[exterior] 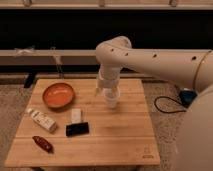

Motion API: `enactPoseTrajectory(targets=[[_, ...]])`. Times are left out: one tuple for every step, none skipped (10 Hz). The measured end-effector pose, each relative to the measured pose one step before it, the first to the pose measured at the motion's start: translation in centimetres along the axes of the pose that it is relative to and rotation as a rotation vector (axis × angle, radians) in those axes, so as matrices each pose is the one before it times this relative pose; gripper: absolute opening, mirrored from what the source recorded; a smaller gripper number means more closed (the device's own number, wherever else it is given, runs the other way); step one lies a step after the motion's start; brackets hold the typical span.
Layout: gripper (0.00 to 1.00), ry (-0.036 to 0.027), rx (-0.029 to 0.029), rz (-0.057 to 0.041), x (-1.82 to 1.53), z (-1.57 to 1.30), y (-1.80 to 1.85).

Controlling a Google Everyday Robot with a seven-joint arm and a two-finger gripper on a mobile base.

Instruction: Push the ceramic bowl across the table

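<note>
Pushing looks yet to begin: ceramic bowl (58, 95) sits at the far-left corner of the table (125, 137), while the gripper (111, 99) hangs mid-table, well right of it, open or closed impossible to tell.

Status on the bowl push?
Gripper well above the table centre, clear of the ceramic bowl. Bowl at far image-left corner, untouched. White block and black box close beside it, camera side.
</note>
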Motion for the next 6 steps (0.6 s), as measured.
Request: enactPoseTrajectory(targets=[[0.65, -0.00700, -0.01915, -0.04447, -0.884, 0.211, 2.916], [0.65, -0.00723, -0.00952, -0.02982, -0.815, 0.256, 1.806], [0.65, -0.00850, -0.01373, -0.04215, -1.276, 0.607, 2.583], [0.65, -0.00426, -0.00826, -0.03658, -1.073, 0.793, 2.122], [0.65, -0.00427, -0.00730, -0.03519, -1.070, 0.791, 2.041], [0.65, -0.00434, -0.00662, -0.03579, -1.248, 0.931, 2.058]])
